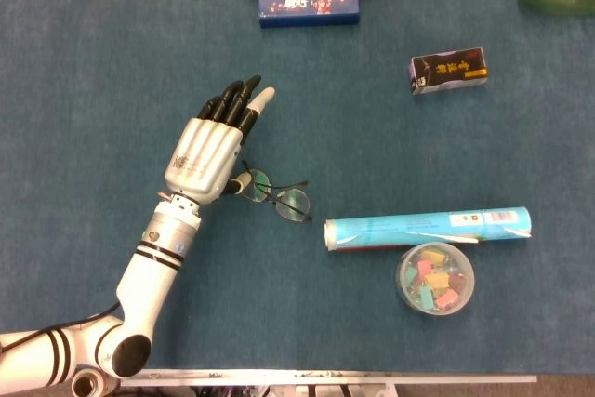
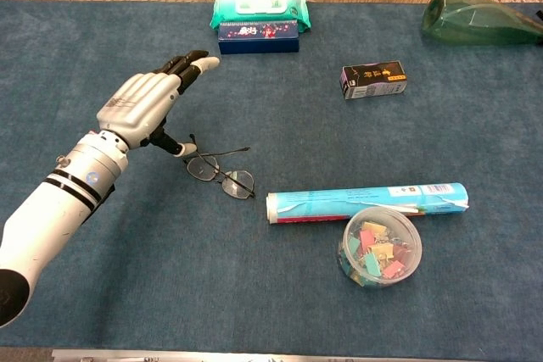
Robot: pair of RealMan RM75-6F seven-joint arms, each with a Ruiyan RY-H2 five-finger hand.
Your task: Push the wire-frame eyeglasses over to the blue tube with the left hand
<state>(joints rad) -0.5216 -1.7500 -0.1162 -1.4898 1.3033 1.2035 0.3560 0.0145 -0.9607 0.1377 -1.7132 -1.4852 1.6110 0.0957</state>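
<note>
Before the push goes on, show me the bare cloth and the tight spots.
Bare: the strip between eyeglasses and blue tube, and the stretch from left hand to black box. Crowded: the clip tub touches the tube.

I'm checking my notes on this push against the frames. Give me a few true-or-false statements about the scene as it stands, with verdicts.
1. The wire-frame eyeglasses already touch the blue tube. False: bare cloth separates them.
2. The left hand has its fingers extended, holding nothing. True.
3. The tub of clips sits beside the tube. True.
4. The small black box lies on the tube. False: it lies apart, farther back on the table.
</note>
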